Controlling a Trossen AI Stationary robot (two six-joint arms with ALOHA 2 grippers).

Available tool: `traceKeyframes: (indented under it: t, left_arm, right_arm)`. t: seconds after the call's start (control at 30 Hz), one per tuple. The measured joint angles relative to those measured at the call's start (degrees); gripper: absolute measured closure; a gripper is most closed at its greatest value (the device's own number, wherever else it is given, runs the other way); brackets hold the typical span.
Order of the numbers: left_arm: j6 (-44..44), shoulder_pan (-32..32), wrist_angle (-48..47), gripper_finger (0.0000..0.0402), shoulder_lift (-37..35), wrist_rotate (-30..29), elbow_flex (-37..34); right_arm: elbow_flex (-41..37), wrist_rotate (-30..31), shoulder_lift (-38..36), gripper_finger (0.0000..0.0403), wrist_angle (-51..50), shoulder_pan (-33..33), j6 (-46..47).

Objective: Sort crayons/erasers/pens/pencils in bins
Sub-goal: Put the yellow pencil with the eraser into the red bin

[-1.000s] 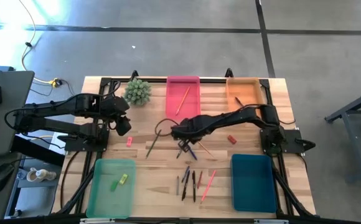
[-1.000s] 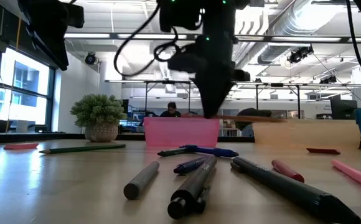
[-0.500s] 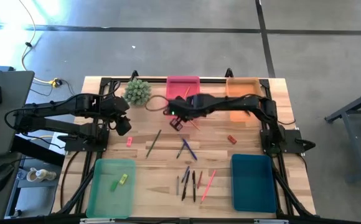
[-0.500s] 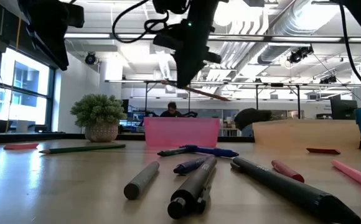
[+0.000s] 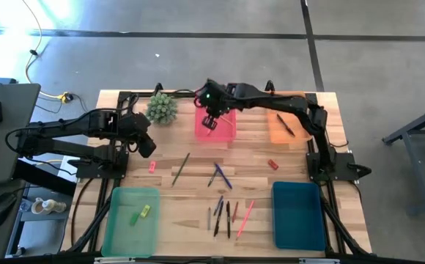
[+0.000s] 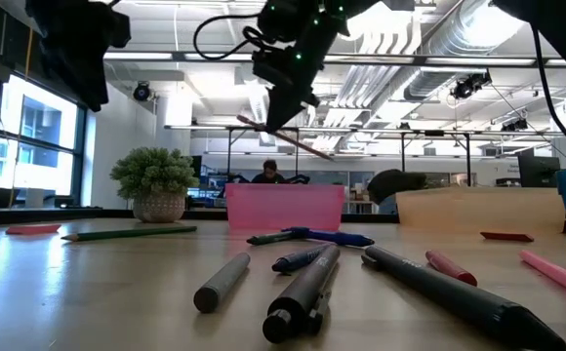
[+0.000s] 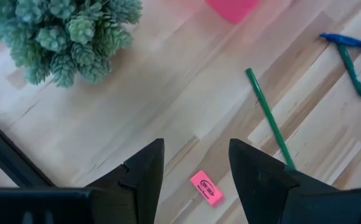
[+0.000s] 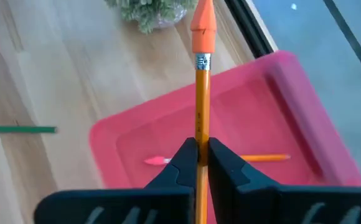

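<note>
My right gripper [image 5: 212, 119] hangs over the pink bin [image 5: 228, 99] at the far edge, shut on an orange pencil [image 8: 200, 93]. A second orange pencil [image 8: 265, 158] lies flat inside that bin. My left gripper [image 7: 196, 168] waits open above a pink eraser [image 7: 206, 188] on the table's left side, touching nothing. A dark green pencil [image 5: 181, 169] lies on the wood near the middle. A red eraser [image 5: 272, 164] lies right of centre. Yellow-green erasers [image 5: 141, 214] rest in the light green bin [image 5: 121, 227]. My right gripper pinches the orange pencil's shaft [image 8: 200, 134] between its two fingers [image 8: 182, 163], below the metal band and eraser end. It comes from above. The pencil is lifted clear over the pink bin and slants in the low view [image 6: 307, 146].
The orange bin [image 5: 295, 103] at the far right holds a dark stick. The teal bin [image 5: 298, 214] sits near right. Several pens and crayons [image 5: 226, 216] lie near the table's centre. A potted plant [image 5: 162, 108] stands left of the pink bin.
My right gripper has risen from the table's middle and travelled toward the far edge, carrying the orange pencil lifted clear, until it stands over the pink bin. The pencil has tilted in the hold.
</note>
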Motion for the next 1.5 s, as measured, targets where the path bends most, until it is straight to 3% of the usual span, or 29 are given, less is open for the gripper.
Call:
traceKeyframes:
  t: [0.17,0.4,0.57,0.87,1.2,1.5]
  left_arm:
    - [-4.3,0.0,0.1,0.0234,0.0,-1.8,0.0]
    - [-9.5,0.0,0.2,0.0234,0.0,-2.3,0.0]
    - [-11.6,0.0,0.3,0.0234,0.1,-2.7,0.0]
    - [-12.8,0.0,0.3,0.0234,0.1,-3.2,0.0]
    - [-12.8,0.0,0.3,0.0234,0.1,-3.2,0.0]
    - [-14.5,0.0,0.3,0.0234,0.2,-1.7,0.0]
  right_arm:
    - [0.0,-3.6,0.4,0.0400,1.4,-3.6,-2.1]
    - [-0.1,-5.0,3.2,0.0400,3.0,-6.2,6.6]
    - [-0.1,-5.9,5.4,0.0400,4.9,-7.0,17.7]
    - [-0.1,-3.3,8.4,0.0400,4.6,-7.6,28.7]
    - [-0.1,-3.5,12.3,0.0399,4.1,-7.6,30.9]
    - [-0.1,-3.3,12.9,0.0326,2.1,-7.6,30.7]
